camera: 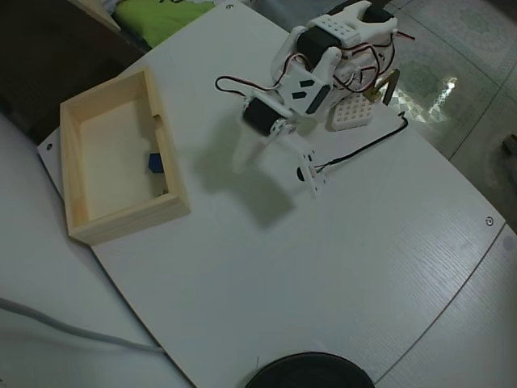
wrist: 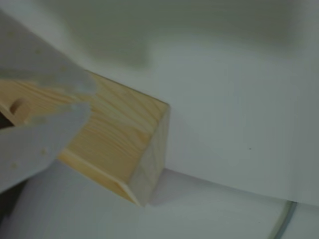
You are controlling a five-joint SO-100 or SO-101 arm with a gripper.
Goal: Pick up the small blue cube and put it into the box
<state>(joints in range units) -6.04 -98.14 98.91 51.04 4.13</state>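
- Since the small blue cube [camera: 154, 162] already lies inside the box [camera: 129, 217], little remains to fail.
- The end effector [camera: 279, 166], beside the box, looks released and empty; swinging back could nudge the box.

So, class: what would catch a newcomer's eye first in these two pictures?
In the overhead view, the pale wooden box at the left of the white table stands out, with the small blue cube lying inside against its right wall. The white arm folds near the top centre, its hand pointing toward the box. The wrist view shows mostly a box corner.
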